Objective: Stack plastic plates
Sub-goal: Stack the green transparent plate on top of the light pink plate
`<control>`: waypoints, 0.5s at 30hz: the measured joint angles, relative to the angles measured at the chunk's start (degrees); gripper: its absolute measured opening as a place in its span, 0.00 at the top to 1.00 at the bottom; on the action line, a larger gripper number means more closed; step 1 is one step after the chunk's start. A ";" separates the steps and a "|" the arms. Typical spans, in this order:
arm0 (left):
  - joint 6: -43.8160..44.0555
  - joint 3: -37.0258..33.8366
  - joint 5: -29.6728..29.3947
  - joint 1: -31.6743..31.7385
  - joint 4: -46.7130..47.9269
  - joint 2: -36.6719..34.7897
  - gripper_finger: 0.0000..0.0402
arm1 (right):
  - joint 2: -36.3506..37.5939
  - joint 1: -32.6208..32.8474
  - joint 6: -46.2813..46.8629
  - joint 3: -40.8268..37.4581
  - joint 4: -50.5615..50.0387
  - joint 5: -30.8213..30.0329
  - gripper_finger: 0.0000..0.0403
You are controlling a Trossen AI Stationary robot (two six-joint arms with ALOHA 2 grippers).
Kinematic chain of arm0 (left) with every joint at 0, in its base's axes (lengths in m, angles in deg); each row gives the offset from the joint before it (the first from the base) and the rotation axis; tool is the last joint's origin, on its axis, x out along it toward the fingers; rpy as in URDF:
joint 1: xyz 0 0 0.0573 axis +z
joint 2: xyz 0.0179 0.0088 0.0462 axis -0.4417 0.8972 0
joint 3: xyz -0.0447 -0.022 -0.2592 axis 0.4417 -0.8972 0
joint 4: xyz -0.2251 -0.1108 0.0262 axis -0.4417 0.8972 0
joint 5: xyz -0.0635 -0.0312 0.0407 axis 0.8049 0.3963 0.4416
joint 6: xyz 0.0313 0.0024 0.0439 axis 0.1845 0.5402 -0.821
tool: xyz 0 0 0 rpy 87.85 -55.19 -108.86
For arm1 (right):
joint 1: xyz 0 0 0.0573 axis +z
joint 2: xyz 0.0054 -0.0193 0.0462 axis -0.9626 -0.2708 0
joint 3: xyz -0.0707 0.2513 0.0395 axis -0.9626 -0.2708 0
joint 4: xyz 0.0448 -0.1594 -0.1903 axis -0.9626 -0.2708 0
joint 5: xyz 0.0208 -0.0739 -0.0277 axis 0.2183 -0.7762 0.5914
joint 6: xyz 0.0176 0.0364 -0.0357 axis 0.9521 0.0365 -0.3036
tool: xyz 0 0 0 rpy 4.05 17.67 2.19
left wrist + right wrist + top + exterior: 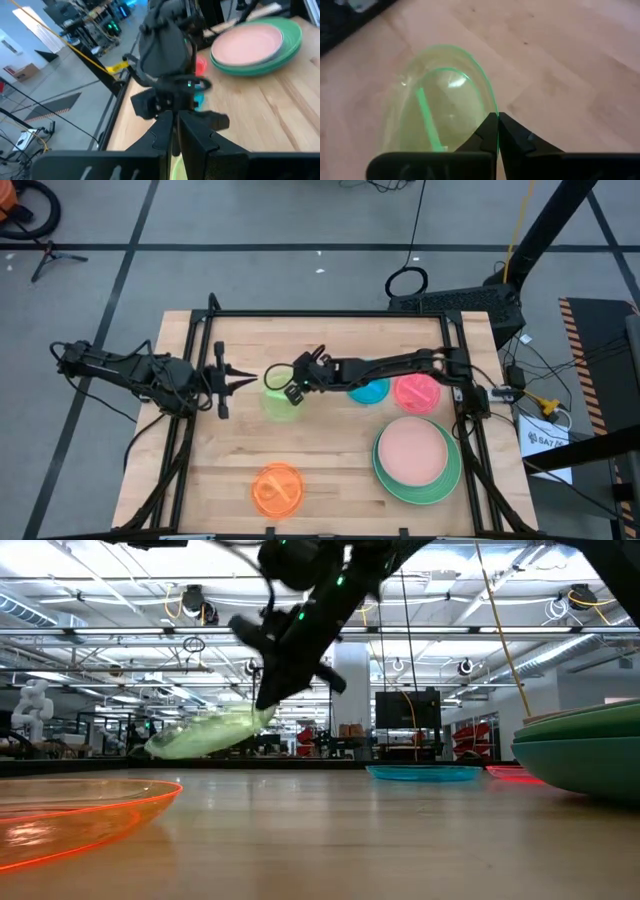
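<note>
Wooden table [330, 470] carries, at its right front, a pink plate [411, 451] stacked on a large green plate [440, 480], with small red [417, 392], blue [368, 390] and orange [277, 488] plates lying flat. Right gripper [497, 120] is pinched closed on the rim of the yellow-green plate [205, 734], lifted clear near the table's middle and tilted, its far edge drooping away from the gripper. Left gripper [246, 381] waits just beside it, fingers nearly together, holding nothing.

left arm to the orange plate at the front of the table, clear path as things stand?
Probably yes. The orange plate lies alone on bare table at the front, nothing on or beside it. The left hand waits shut at mid-table; the right hand, holding the yellow-green plate lifted, is beside it, not between it and the orange plate.
</note>
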 joint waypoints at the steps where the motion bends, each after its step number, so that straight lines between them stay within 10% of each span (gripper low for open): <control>1: 0.01 0.02 -0.01 0.00 -0.73 0.01 0.91 | 1.17 0.00 -0.66 0.04 -1.52 0.57 0.99; 15: 0.42 0.02 -0.05 -0.11 -2.58 0.01 0.91 | 20.31 7.41 -2.16 0.04 -30.37 6.51 1.00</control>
